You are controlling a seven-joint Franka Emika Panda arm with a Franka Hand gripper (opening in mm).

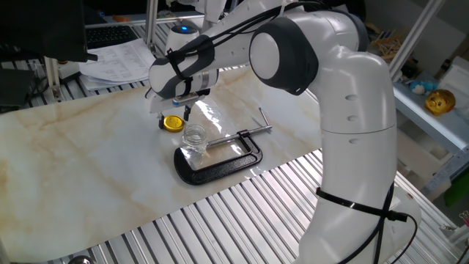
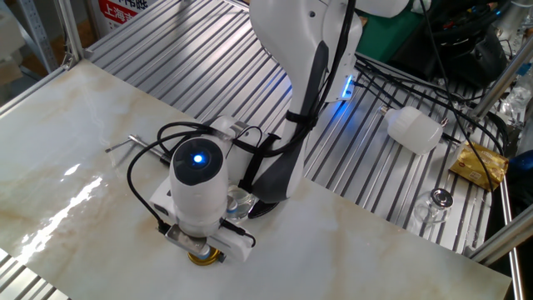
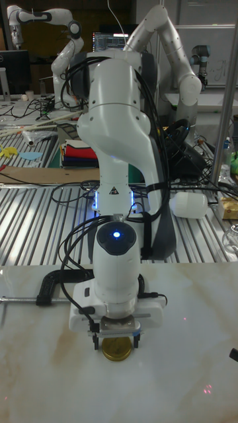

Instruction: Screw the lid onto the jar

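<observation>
Marble-look tabletop (image 1: 88,169) carried the lid, jar and clamp. White Panda arm (image 1: 344,110) reached over from the metal-slatted side, wrist pointing down. Black C-clamp (image 1: 220,161) lay flat, silver screw running sideways in front of the arm. Gripper (image 3: 117,344) sat low over the yellow lid (image 1: 173,122), fingers straddling it, one on each side; the jaws weren't pinching it, just spread around it. Lid looked flat on the table in the tall fixed view (image 3: 118,350). Clear glass jar (image 1: 194,138) stood upright, open-mouthed, just beside the lid and touching the clamp's frame
</observation>
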